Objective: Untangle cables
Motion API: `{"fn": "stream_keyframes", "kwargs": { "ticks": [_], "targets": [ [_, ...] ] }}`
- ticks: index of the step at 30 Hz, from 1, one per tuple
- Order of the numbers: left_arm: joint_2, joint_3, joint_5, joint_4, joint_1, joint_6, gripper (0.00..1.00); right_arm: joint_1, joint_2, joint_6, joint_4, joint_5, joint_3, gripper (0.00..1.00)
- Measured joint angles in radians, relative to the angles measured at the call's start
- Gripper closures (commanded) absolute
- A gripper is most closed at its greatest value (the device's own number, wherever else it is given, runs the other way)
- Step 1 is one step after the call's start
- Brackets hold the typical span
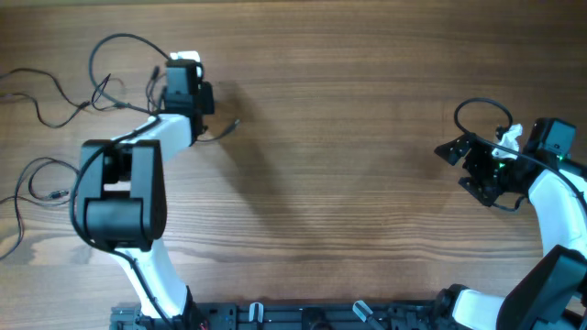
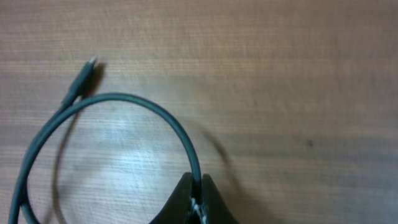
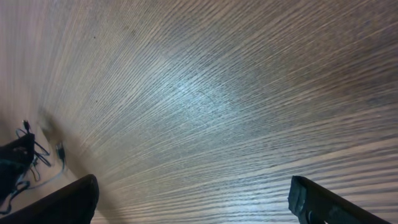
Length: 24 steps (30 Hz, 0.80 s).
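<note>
Several thin dark cables lie at the table's left. One cord [image 1: 117, 39] loops near the far left, and another [image 1: 37, 167] curls at the left edge. My left gripper [image 2: 198, 188] is shut on a dark cable [image 2: 124, 99] that arcs out from the jaws to a small plug end [image 2: 83, 78] resting on the wood. In the overhead view that plug end [image 1: 230, 126] lies just right of the left gripper [image 1: 204, 108]. My right gripper [image 1: 461, 170] is open and empty at the far right, apart from the cables; in the right wrist view [image 3: 196, 202] only bare wood lies between its fingers.
The wooden table [image 1: 348, 183] fills the view. A thicker black arm cable [image 1: 477, 105] loops above the right wrist. The left arm's body [image 1: 119, 188] stands over the left part of the table. A dark rail [image 1: 303, 316] runs along the front edge.
</note>
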State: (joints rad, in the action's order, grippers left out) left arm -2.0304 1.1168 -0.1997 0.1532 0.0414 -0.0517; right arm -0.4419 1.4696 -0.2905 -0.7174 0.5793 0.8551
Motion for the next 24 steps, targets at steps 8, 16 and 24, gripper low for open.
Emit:
{"fn": "stream_keyframes", "kwargs": {
  "ticks": [8,16,24],
  "targets": [
    [-0.001,0.000,0.080,0.116,-0.037,-0.152,0.27,0.063,0.000,-0.069,0.024,-0.001,0.000,0.00],
    [0.149,0.000,0.158,-0.147,-0.021,0.020,0.00,0.094,0.000,-0.092,0.062,-0.002,0.000,0.01],
    [0.430,0.007,0.176,-0.565,0.075,0.572,0.00,0.095,0.000,-0.082,0.077,-0.024,-0.002,0.00]
  ]
}}
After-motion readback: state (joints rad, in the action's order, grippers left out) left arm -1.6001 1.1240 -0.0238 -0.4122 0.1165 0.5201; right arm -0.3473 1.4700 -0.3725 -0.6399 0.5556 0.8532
